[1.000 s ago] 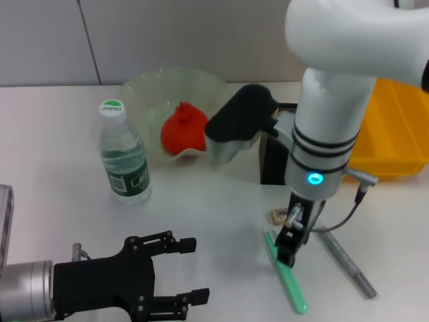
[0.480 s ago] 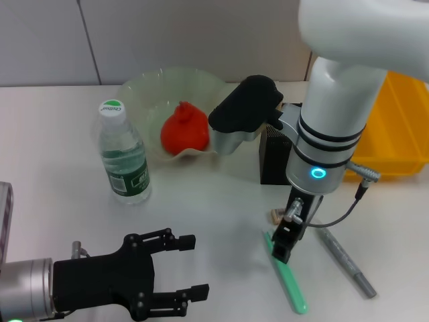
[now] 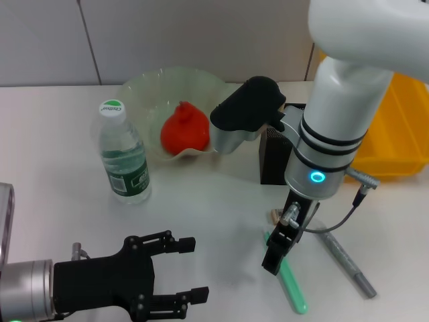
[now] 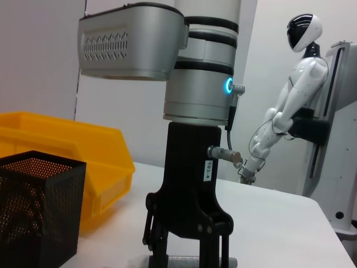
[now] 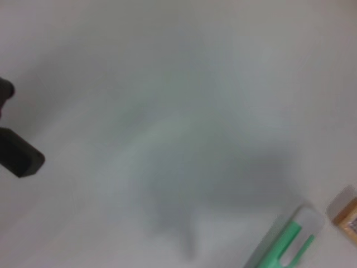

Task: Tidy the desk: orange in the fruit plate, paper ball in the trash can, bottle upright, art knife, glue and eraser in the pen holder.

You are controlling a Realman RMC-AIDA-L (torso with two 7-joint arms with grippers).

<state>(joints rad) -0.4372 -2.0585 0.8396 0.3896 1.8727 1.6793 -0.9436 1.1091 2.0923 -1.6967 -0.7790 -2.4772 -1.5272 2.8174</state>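
Green knife (image 3: pixel 292 286) lies flat on the desk (image 3: pixel 214 201) — long axis running away from the robot; right gripper (image 3: pixel 273 256), finger state unclear, over its far end; left gripper (image 3: pixel 179 268) spread, near edge.

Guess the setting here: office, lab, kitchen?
Probably a robotics lab staged as a desk: a white humanoid robot stands on a rig in the background, and the white tabletop holds a black mesh pen holder beside a yellow trash can.
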